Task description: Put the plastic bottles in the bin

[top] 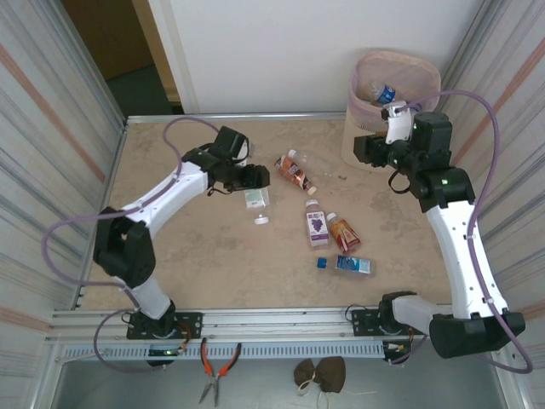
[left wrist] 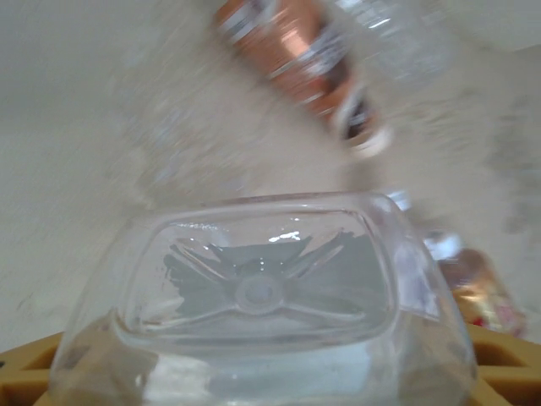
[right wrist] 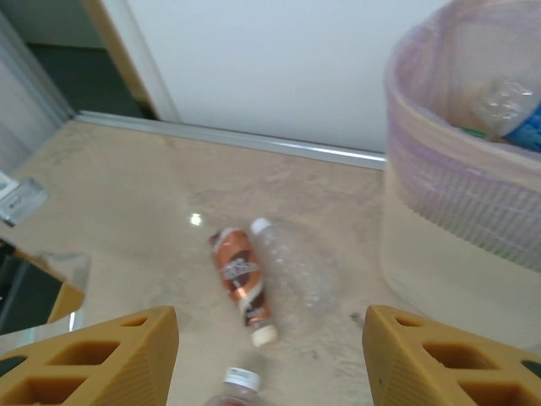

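Left wrist view shows us the clear bottle [left wrist: 258,288] base-on between the fingers of the left gripper [top: 252,181], at the table's middle left; whether they pinch it we cannot tell. We judge its smooth, thin wall could slip or buckle, dropping it short of the bin [right wrist: 448,254] in the far right corner. The brown bottle [right wrist: 238,275] and a transparent bottle [right wrist: 292,262] lie across that path. The right gripper [right wrist: 270,338], jaws apart and empty, hovers just beside the bin, so we risk the arms crowding each other.
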